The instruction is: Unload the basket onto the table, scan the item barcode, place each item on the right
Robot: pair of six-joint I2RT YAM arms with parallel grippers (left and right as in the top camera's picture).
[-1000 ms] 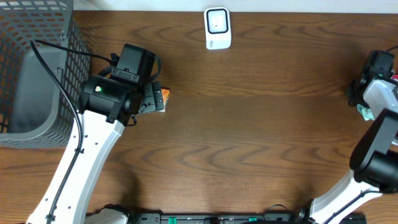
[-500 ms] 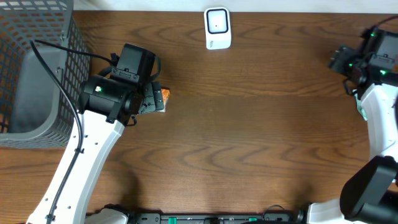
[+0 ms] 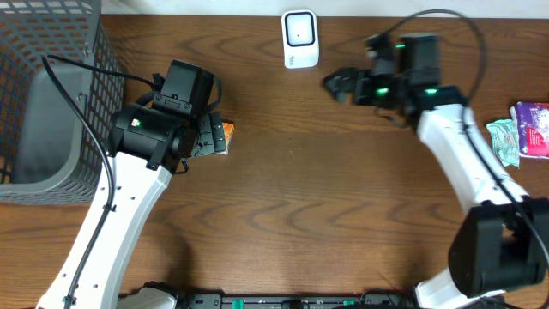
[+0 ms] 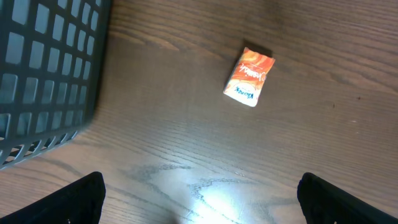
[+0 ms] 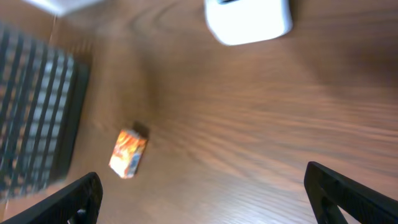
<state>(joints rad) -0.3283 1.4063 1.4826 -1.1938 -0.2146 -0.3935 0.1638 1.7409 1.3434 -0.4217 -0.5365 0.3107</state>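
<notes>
Left gripper (image 4: 200, 202) was wide open with nothing between its fingers, hanging over bare table. The small orange cardboard box (image 4: 249, 77) lay flat near it, untouched. The box sat in the left half of the dark brown wood-grain table (image 3: 300, 206), near the grey wire basket (image 3: 43, 94) at the far-left corner. Right gripper (image 3: 341, 83) was also wide open and empty, above the surface near the far edge, just right of the white rectangular scanner (image 3: 300, 39) at mid far edge. Right wrist view was blurred; the box was well apart from that gripper. A purple-and-white packet (image 3: 532, 127) and a crumpled green packet (image 3: 504, 142) lay together at the right edge.
</notes>
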